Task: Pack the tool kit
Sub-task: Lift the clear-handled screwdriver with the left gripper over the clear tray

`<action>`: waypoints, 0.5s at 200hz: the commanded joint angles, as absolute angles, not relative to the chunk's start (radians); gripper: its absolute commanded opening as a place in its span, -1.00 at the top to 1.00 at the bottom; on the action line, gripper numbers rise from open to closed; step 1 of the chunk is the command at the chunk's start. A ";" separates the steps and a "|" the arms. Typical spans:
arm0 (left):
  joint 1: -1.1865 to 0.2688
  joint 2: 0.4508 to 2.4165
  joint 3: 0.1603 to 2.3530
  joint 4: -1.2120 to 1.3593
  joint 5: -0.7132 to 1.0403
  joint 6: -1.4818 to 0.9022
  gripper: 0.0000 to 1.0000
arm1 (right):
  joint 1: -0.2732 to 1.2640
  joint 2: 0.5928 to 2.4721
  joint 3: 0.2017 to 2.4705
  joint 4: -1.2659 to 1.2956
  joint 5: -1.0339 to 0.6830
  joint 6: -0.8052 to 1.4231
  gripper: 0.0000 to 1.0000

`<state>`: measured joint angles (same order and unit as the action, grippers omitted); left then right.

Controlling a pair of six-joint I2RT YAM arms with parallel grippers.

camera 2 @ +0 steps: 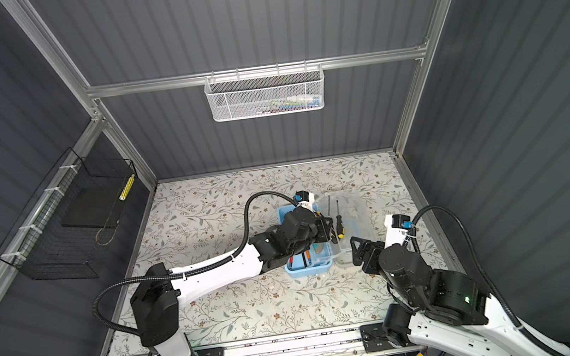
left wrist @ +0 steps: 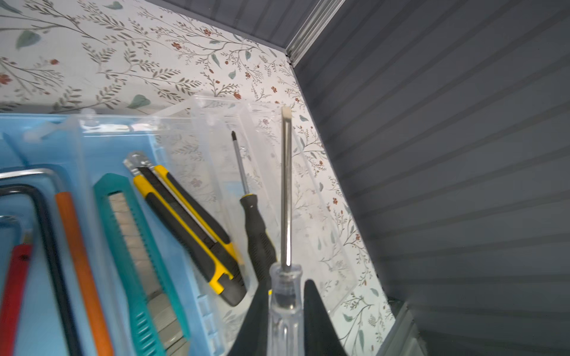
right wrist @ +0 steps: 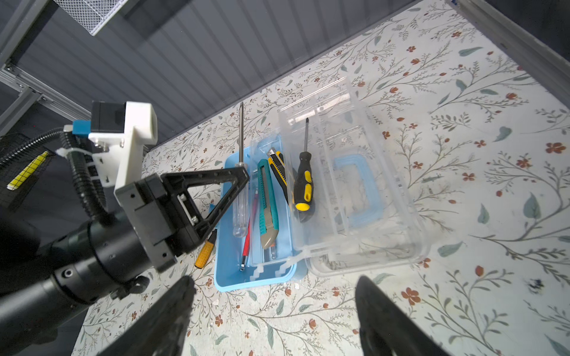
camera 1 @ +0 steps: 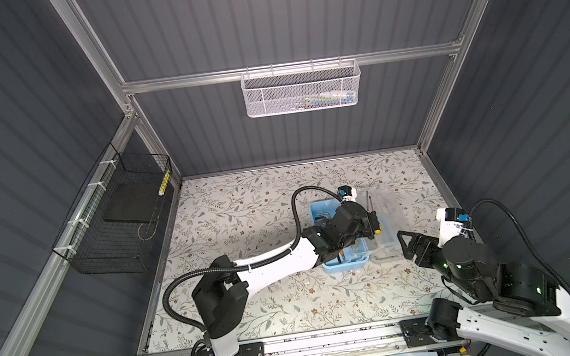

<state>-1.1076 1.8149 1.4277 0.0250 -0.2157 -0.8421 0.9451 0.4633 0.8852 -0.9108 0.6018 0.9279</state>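
Screwdriver (left wrist: 286,185) pinched in my left gripper (left wrist: 287,286) hangs over the tool kit (right wrist: 225,271), shaft roughly along its length; right gripper (right wrist: 274,282) gapes.

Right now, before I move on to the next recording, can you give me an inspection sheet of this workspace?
Surface: floral-print table, flat.
Job's things: light-blue box open, clear lid laid back beside it; teal utility knife and hex keys inside; black-yellow screwdriver in the lid; yellow-black knife at the edge between them.
Clutter: nothing seen.
Grippers: left gripper shut on clear-handled screwdriver, above the kit; right gripper open, empty, near the lid.
Cables: black hoses loop along both arms, none snagged.
Surroundings: white mesh basket on back rail, black wire basket on left wall, both holding items.
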 commanded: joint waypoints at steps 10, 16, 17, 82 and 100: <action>-1.118 1.882 1.503 0.102 -0.196 -0.902 1.00 | 0.943 0.449 0.891 -0.944 0.629 0.935 -0.63; -1.119 1.896 1.515 0.101 -0.196 -0.911 1.00 | 0.943 0.451 0.890 -0.944 0.629 0.933 -0.63; -1.119 1.898 1.517 0.101 -0.196 -0.913 1.00 | 0.943 0.451 0.890 -0.945 0.630 0.933 -0.63; -1.137 2.027 1.601 0.097 -0.195 -0.948 1.00 | 0.943 0.454 0.891 -0.954 0.634 0.925 -0.63; -1.138 2.050 1.608 0.093 -0.193 -0.968 1.00 | 0.942 0.447 0.884 -0.951 0.632 0.925 -0.63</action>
